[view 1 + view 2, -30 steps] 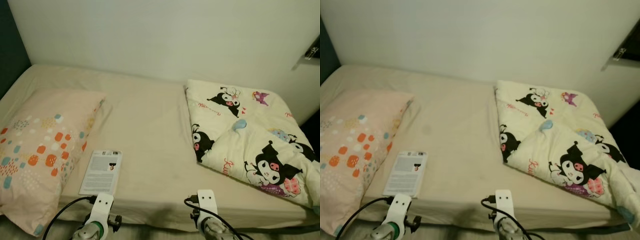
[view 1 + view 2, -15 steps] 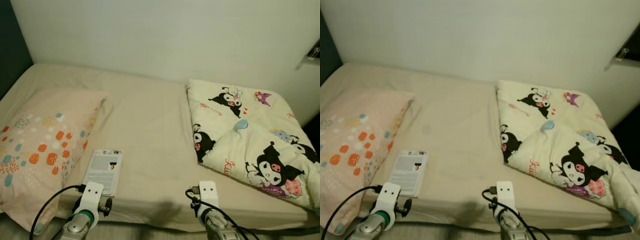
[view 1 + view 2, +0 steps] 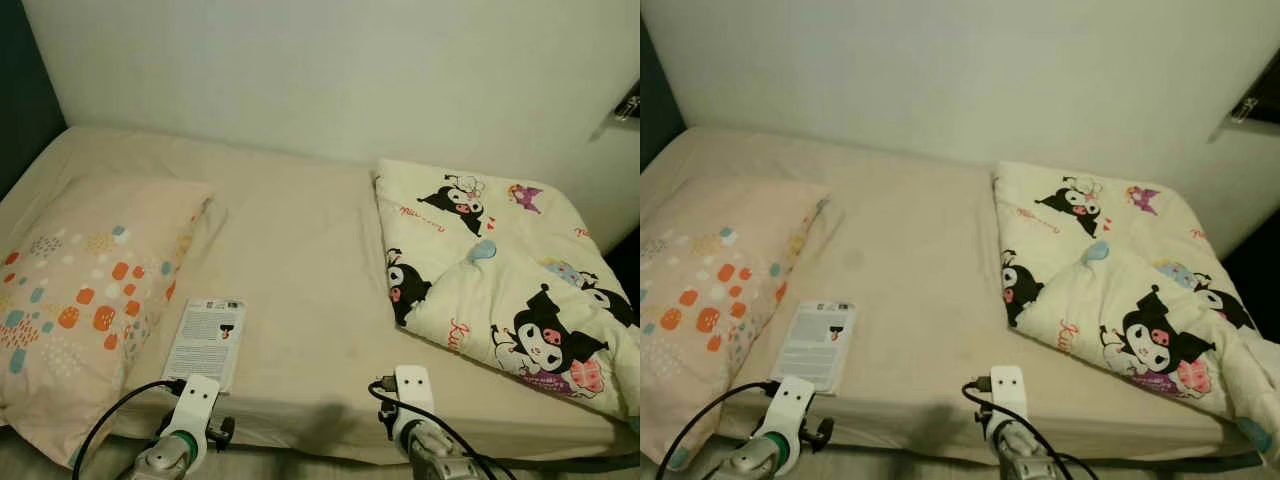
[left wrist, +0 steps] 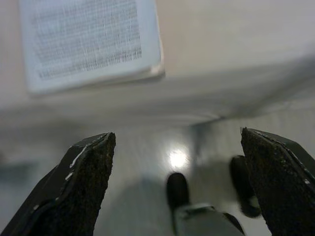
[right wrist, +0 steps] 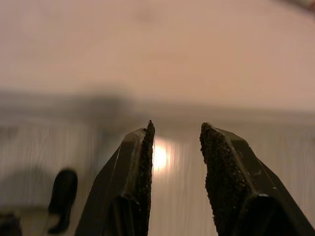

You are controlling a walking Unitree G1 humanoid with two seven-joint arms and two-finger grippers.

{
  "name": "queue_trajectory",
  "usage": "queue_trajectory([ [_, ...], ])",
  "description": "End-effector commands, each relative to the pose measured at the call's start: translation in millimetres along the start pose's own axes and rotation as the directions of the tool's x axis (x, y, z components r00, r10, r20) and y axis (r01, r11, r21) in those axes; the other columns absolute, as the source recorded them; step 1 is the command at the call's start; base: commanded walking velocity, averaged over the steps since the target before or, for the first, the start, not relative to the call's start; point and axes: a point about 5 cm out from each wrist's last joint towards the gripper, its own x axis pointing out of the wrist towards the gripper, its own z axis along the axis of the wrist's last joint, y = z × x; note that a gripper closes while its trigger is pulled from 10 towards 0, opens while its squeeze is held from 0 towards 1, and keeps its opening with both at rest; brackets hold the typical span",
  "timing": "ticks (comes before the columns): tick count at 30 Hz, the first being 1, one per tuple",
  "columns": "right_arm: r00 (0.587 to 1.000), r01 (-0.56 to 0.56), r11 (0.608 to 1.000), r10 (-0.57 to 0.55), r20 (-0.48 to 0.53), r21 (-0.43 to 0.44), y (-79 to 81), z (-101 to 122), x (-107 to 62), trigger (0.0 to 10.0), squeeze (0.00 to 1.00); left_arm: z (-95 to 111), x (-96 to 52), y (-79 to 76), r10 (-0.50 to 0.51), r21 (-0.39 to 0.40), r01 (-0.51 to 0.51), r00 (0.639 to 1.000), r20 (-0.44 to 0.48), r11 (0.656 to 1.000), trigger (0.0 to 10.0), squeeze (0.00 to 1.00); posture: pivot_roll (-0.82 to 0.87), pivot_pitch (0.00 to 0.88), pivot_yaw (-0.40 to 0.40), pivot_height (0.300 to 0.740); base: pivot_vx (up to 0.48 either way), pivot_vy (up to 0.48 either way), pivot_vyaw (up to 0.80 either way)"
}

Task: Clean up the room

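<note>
Near the bed [image 3: 300,270] edge, left pincer [image 4: 179,162] gapes wide below the booklet [image 3: 206,341]; right pincer [image 5: 174,147] slightly parted, empty.

A wide bed with a plain beige fitted sheet [image 3: 290,260] is standing against the pale wall. A peach pillow patterned with orange and blue blotches [image 3: 75,295] is lying at its left end. Just beside the pillow, a thin white booklet with printed text [image 3: 205,342] is sitting near the front edge. A cream cartoon-print quilt, loosely folded [image 3: 500,285], is covering the right end.
</note>
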Motion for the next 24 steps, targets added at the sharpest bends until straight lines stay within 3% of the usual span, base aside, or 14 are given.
queue_trajectory([
  [1, 0.996, 0.007, 1.0, -0.007, -0.083, 0.007, -3.2, -17, -1.6, 10.0, 0.0, -22, -4.0, -2.8, -0.013, -0.063, 0.007, 0.996, -0.086, 0.998, 10.0, 0.0, 0.09, 0.008, -0.086, 0.74, 0.0, 0.0, 0.0],
  [8, 0.993, 0.026, 1.0, -0.026, -0.112, -0.001, -5.8, -22, -2.0, 10.0, 0.0, -32, -5.5, -16.0, -0.04, -0.045, 0.035, 0.99, -0.132, 0.998, 10.0, 0.0, 0.08, 0.022, -0.082, 0.74, 0.0, 0.0, 0.0],
  [10, 0.993, 0.058, 0.998, -0.061, -0.105, -0.033, -7.1, -21, -1.9, 10.0, 0.0, -31, -4.5, -20.7, -0.015, 0.029, 0.018, 0.992, -0.126, 0.999, 10.0, 0.0, 0.06, 0.0, -0.071, 0.74, 0.0, 0.0, 0.0],
  [13, 0.993, 0.091, 0.996, -0.092, -0.081, -0.008, -9.3, -18, -1.6, 10.0, 0.0, -24, -2.4, -25.0, 0.0, 0.075, 0.007, 0.995, -0.103, 0.997, 10.0, 0.0, 0.06, 0.0, -0.058, 0.74, 0.0, 0.0, 0.0],
  [16, 0.988, 0.138, 0.99, -0.136, -0.072, 0.031, -13.9, -17, -1.8, 10.0, 0.0, -14, -0.6, -22.8, 0.016, 0.188, -0.008, 0.999, -0.042, 0.982, 10.0, 0.0, 0.06, 0.0, -0.043, 0.74, 0.0, 0.0, 0.0],
  [24, 0.985, 0.164, 0.981, -0.157, -0.073, 0.101, -16.8, -22, -3.5, 10.0, 0.0, -9, -0.4, -15.9, 0.019, 0.235, -0.018, 1.0, -0.004, 0.972, 10.0, 0.0, 0.06, 0.002, -0.002, 0.74, 0.0, 0.0, 0.0],
])
